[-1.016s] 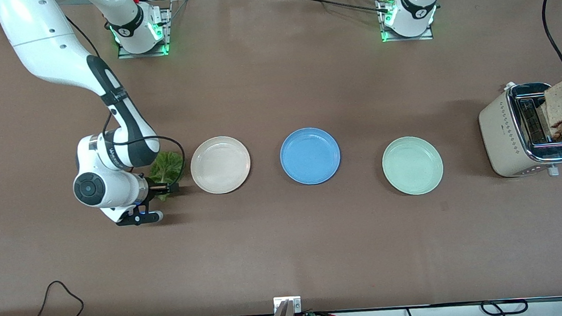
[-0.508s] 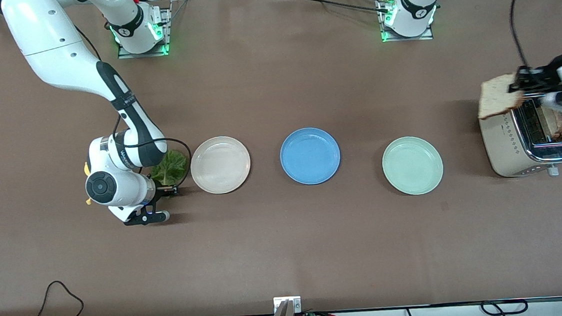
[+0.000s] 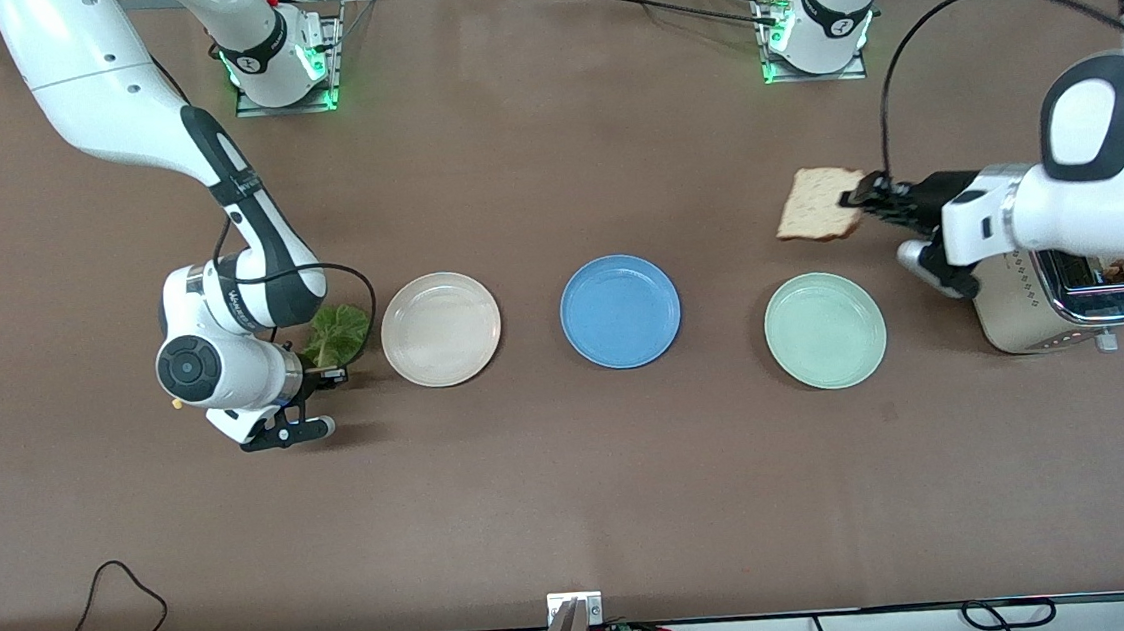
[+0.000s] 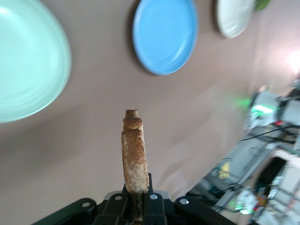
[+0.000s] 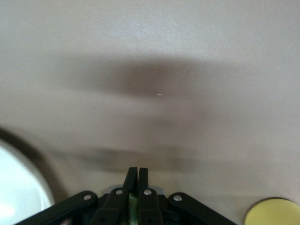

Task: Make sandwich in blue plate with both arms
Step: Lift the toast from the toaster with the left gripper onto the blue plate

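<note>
My left gripper [image 3: 862, 198] is shut on a slice of toasted bread [image 3: 819, 203] and holds it in the air over the table, near the mint-green plate. In the left wrist view the slice [image 4: 135, 152] stands edge-on in the gripper [image 4: 137, 199]. The blue plate [image 3: 620, 311] sits mid-table with nothing on it and also shows in the left wrist view [image 4: 165, 35]. My right gripper [image 3: 334, 375] is shut on the green lettuce leaf [image 3: 335, 334], low beside the cream plate. In the right wrist view its gripper [image 5: 138, 174] is pinched together with green between the fingers.
A cream-white plate [image 3: 441, 328] lies toward the right arm's end, and a mint-green plate [image 3: 824, 330] toward the left arm's end. A cream toaster [image 3: 1023, 309] stands past the mint plate, partly under the left arm, with another slice [image 3: 1112, 266] in its slot.
My left gripper has lifted the bread slice out of the toaster and carried it toward the mint-green plate. My right gripper has closed on the lettuce.
</note>
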`<state>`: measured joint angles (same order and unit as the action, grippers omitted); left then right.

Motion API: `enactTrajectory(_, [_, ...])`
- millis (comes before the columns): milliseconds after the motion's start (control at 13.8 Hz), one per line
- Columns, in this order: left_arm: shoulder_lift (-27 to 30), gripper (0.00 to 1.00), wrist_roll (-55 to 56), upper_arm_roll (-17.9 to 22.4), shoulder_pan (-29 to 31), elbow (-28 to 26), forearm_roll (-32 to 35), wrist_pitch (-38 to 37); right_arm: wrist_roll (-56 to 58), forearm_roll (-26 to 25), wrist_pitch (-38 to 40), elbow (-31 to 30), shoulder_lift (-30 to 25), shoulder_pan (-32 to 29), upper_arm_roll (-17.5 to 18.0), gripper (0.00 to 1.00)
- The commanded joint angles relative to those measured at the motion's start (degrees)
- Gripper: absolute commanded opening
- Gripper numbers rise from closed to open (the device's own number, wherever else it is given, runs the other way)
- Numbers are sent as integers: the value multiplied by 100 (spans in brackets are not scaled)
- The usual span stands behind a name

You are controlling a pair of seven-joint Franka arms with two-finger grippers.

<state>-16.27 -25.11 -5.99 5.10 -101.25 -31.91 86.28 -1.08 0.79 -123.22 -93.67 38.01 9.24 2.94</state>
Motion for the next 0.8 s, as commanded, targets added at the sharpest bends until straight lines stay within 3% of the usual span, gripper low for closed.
enactTrajectory(0, [-253,0,-2,28,-411,18,-805,422,772,-35,394,-55,-372,8,22,0])
enactTrajectory(218, [-525,0,-221,19,-922,-193,-1595,1573,1932,0,763,42,-636,-1,40,0])
enactTrajectory(508, [-1149,0,-1555,19,-1055,-324,-2801,2260,3374,62,878,60,-996,26,249,0])
enactTrajectory(725, [-1343,0,-2750,-297,-1099,-939,-4364,3032,4044,62,870,155,-1111,26,531,0])
